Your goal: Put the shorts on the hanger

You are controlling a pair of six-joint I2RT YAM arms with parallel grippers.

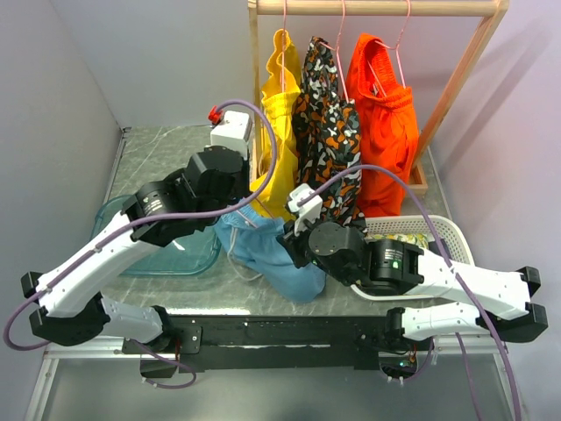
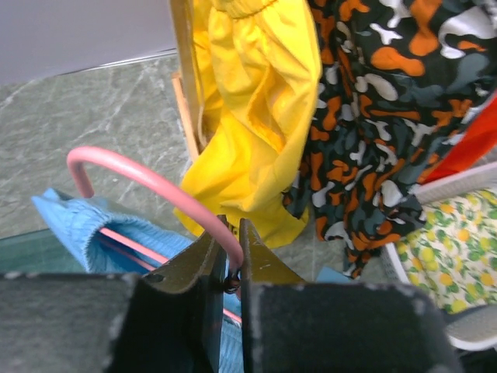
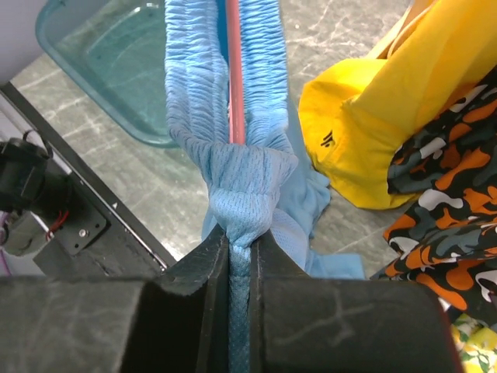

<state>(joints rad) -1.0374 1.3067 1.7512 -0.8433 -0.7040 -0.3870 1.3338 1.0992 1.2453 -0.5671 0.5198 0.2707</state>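
While left fingers (image 2: 194, 264) clamp the hanger (image 2: 155, 186) hook, right fingers (image 3: 206, 268) pinch the shorts (image 3: 241, 175), waistband edge bunched

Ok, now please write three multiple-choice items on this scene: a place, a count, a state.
1. Where does the lemon-print cloth lie? A in the white basket; B on the table; C over the left arm.
2. How many garments hang on the wooden rack? A one; B three; C five.
3. The right hand is: A wide open; B shut on the blue shorts; C shut on the lemon-print cloth.
Answers: 1 A, the basket wall surrounds it. 2 B, a yellow garment, a patterned one and an orange one. 3 B, its fingers pinch bunched blue fabric.
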